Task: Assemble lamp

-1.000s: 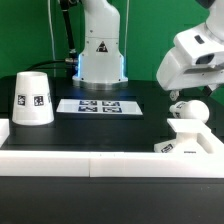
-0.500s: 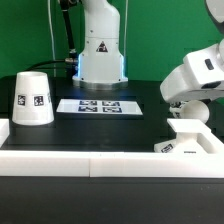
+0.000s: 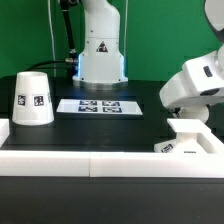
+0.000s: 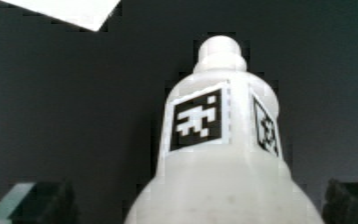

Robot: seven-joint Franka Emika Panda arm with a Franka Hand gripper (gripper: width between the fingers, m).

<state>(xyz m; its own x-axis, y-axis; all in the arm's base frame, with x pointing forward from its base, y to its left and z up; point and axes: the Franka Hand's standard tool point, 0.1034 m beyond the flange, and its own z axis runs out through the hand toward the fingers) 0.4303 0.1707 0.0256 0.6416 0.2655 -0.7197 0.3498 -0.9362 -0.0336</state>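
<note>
Gripper (image 4: 194,200) hangs low over the black table (image 3: 125,128), on the exterior view's right. Jaws stand open. Two dark fingers (image 4: 34,200) straddle the bulb (image 4: 220,130), one on each side, with a strip of dark table showing between the near finger and the bulb's flank. No contact visible on that side; the far side is too dim to judge.

Bulb lies between the fingers, rounded body nearest the hand, narrow stem pointing away from it. Two square tags on its body. In the exterior view the hand (image 3: 188,108) hides the bulb only partly.

Base block (image 3: 195,142) sits just below and in front of the hand, against the white rail (image 3: 80,165) at the table's front edge, one tag on its face.

Shade (image 3: 30,98) stands upright, wide end down, well apart from the hand across the table (two tags facing the camera). Marker board (image 3: 97,105) lies flat between shade and hand, before the robot pedestal (image 3: 100,55).

A white corner (image 4: 60,12) shows beyond the stem tip; cannot tell what it belongs to.
</note>
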